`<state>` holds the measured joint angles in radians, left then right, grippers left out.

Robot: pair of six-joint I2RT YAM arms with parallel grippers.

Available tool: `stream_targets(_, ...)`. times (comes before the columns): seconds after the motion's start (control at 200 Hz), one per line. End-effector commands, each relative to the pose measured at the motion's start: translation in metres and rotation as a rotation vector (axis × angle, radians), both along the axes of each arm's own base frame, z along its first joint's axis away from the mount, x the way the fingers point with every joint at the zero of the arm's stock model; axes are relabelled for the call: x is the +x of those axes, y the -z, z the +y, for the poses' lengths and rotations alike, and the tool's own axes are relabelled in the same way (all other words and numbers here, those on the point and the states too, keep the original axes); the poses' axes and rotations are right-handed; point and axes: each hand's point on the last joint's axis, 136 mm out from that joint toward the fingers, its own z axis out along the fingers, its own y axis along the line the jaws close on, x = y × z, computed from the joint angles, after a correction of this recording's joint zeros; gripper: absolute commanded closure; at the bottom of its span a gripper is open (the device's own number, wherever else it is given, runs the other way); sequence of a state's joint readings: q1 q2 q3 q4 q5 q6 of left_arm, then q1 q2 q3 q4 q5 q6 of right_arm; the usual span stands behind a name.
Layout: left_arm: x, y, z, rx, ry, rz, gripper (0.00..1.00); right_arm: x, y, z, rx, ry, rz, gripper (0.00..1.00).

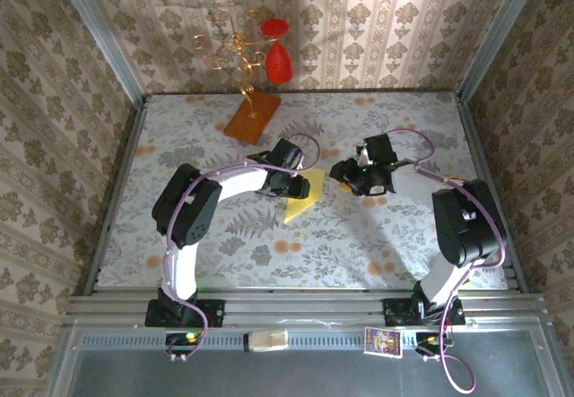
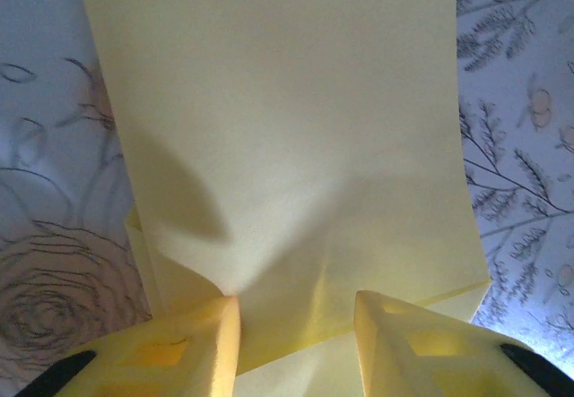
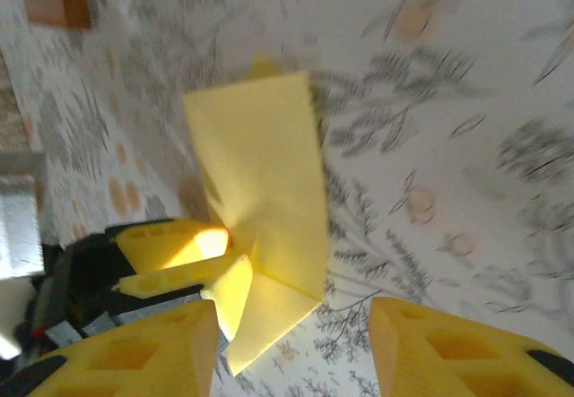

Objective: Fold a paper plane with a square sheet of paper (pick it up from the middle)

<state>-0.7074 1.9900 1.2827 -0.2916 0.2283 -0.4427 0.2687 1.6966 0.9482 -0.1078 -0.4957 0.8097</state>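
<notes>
Over table (image 1: 386, 236), L arm (image 1: 193, 209) bent, L claw (image 1: 300, 185) part open at paper (image 1: 305, 204).

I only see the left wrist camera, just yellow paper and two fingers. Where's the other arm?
Observer: The right gripper is open, to the right of the square sheet of paper, apart from it.
Operator: Is my paper lying flat?
Observer: No. The left gripper is part open at it, and it stands tilted up with a crease.
Operator: What else is there?
Observer: An orange-brown slab with gold wire, at the far side of the table.
</notes>
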Motion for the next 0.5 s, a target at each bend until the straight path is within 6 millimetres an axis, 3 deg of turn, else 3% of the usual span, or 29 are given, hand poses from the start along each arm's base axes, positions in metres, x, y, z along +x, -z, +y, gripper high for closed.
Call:
stream_targets(0.0, -0.024, 0.017, 0.008, 0.012, 0.037, 0.085, 0.61, -0.016, 0.018, 0.011, 0.007, -0.012, 0.06, 0.55)
stream_targets(0.375, -0.018, 0.02, 0.016, 0.026, -0.008, 0.084, 0.65, -0.03, 0.042, 0.023, 0.016, 0.023, 0.124, 0.76)
stream_targets(0.49, -0.017, 0.021, 0.017, 0.028, -0.012, 0.082, 0.65, -0.03, 0.046, 0.03, 0.036, 0.014, 0.135, 0.78)
